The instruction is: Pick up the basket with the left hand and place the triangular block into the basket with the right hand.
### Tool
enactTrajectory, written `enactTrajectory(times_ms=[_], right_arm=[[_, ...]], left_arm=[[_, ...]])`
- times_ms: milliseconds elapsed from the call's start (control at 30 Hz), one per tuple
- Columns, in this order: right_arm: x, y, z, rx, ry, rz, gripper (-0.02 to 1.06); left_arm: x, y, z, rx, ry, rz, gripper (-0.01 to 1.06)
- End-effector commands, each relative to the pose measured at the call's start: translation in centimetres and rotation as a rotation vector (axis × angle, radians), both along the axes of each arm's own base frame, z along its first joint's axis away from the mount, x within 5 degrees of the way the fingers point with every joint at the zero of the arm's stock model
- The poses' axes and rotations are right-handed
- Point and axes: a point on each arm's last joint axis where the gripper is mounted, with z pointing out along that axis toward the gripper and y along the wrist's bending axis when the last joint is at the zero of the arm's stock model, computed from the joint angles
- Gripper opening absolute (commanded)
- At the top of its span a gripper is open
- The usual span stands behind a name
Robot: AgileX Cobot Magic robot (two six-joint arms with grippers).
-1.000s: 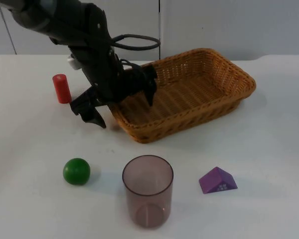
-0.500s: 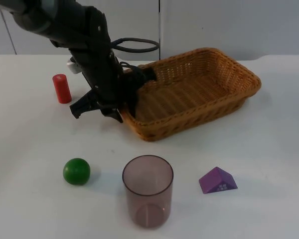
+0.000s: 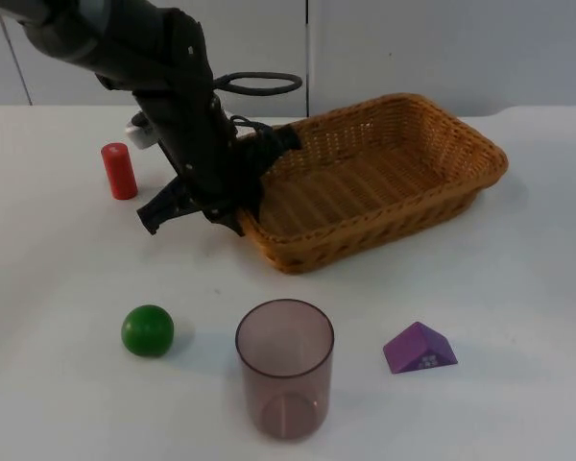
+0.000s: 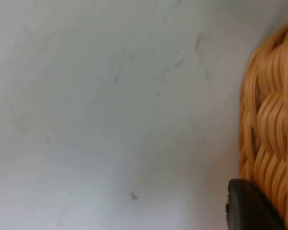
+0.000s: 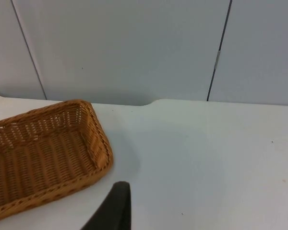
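Observation:
The woven wicker basket [image 3: 365, 240] lies at the back middle of the table in the top view. My left gripper [image 3: 240, 205] is at its left end, shut on the rim there, one finger inside and one outside. In the left wrist view a black fingertip [image 4: 249, 211] presses against the basket's weave [image 4: 271, 139]. The purple triangular block [image 3: 420, 349] lies on the table near the front right, apart from everything. The right arm waits off to the side; its wrist view has one black fingertip [image 5: 114, 206] above bare table with nothing held, and the basket's right end [image 5: 103, 148] beyond it.
A red cylinder [image 3: 119, 171] stands left of the left arm. A green ball [image 3: 148, 329] lies front left. A translucent brownish cup [image 3: 284, 367] stands upright front centre, between the ball and the block. The grey partition wall [image 3: 413, 48] bounds the back.
My left gripper's fingers have come together on the basket's left rim. The basket has slid a little to the right.

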Motion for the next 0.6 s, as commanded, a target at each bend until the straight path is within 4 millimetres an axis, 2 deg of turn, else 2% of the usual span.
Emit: enactTrajectory(times_ms=[0,67,100,233,267,367,400,533,567], right_arm=[[0.0,0.0,0.4,-0.013,-0.020,0.006,1.05],[0.0,0.0,0.4,-0.013,-0.020,0.006,1.05],[0.0,0.0,0.4,-0.013,-0.020,0.006,1.05],[-0.1,0.0,0.3,-0.014,-0.012,0.005,1.05],[-0.1,0.0,0.3,-0.014,-0.012,0.005,1.05],[-0.1,0.0,0.3,-0.012,-0.007,0.005,1.05],[-0.1,0.0,0.3,-0.012,-0.007,0.005,1.05],[-0.1,0.0,0.3,-0.012,-0.007,0.005,1.05],[-0.1,0.0,0.3,-0.012,-0.007,0.005,1.05]], left_arm=[[-0.6,0.0,0.4,0.026,0.052,-0.050,0.00],[-0.7,0.1,1.6,0.018,0.046,-0.085,0.00],[-0.7,0.1,1.6,0.018,0.046,-0.085,0.00],[-0.9,0.0,4.9,-0.002,-0.013,-0.116,0.00],[-0.9,0.0,4.9,-0.002,-0.013,-0.116,0.00],[-1.5,-0.1,7.9,-0.026,-0.041,-0.175,0.00],[-1.5,-0.1,7.9,-0.026,-0.041,-0.175,0.00],[-2.6,-0.1,11.5,-0.061,-0.074,-0.263,0.00],[-2.6,-0.1,11.5,-0.061,-0.074,-0.263,0.00]])
